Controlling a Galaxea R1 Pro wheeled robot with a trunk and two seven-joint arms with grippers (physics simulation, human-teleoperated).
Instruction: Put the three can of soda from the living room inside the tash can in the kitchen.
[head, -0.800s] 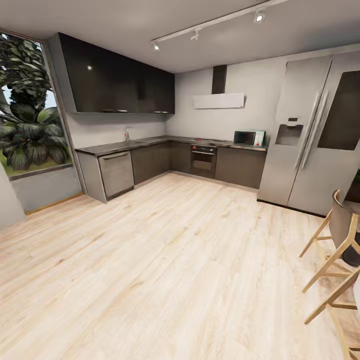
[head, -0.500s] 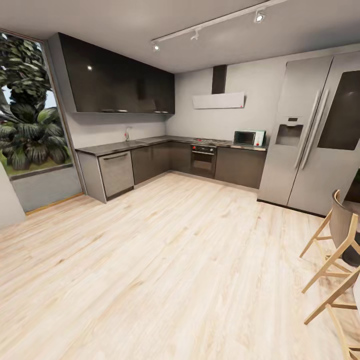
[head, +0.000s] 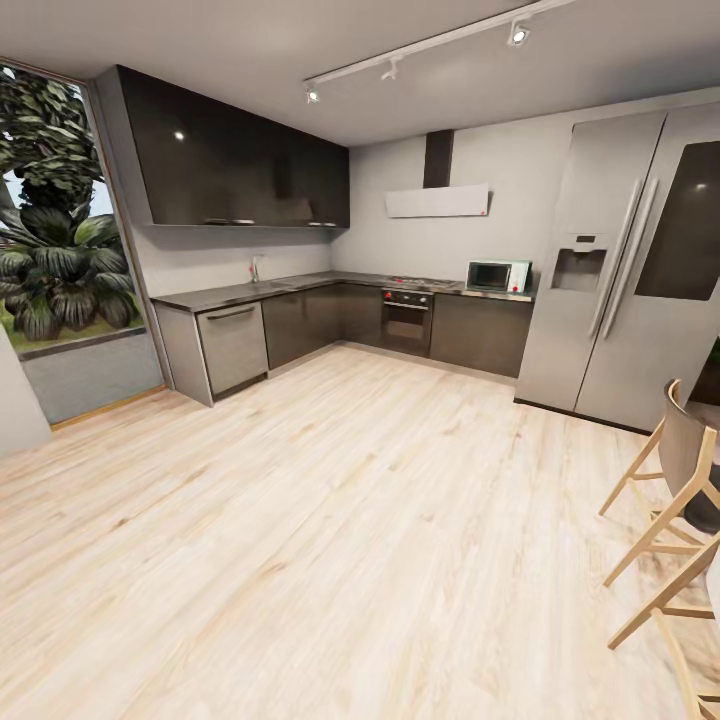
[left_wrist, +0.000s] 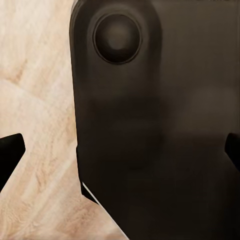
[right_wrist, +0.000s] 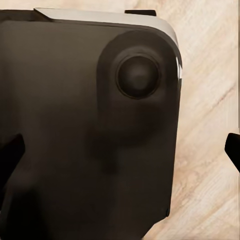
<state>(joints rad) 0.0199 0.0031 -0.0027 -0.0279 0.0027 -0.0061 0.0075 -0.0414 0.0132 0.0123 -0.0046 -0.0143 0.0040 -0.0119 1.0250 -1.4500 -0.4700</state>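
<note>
We face the kitchen (head: 400, 300): fridge (head: 630, 270) far right, oven (head: 407, 320) far centre. Left gripper (left_wrist: 120, 150) and right gripper (right_wrist: 120, 150) jaws are spread wide, holding nothing, above the robot's dark base (left_wrist: 160, 125).

I face the kitchen (head: 400, 300) across an open floor (head: 330, 520). The window (head: 55, 210) is on my left, with wall cabinets (head: 235, 160) above the counter (head: 260, 290) just right of it. The oven (head: 407, 320) sits in the far run under the hood (head: 437, 200), the microwave (head: 497, 276) to its right on the counter. The fridge (head: 630, 270) stands right, stools (head: 675, 520) nearer me.
</note>
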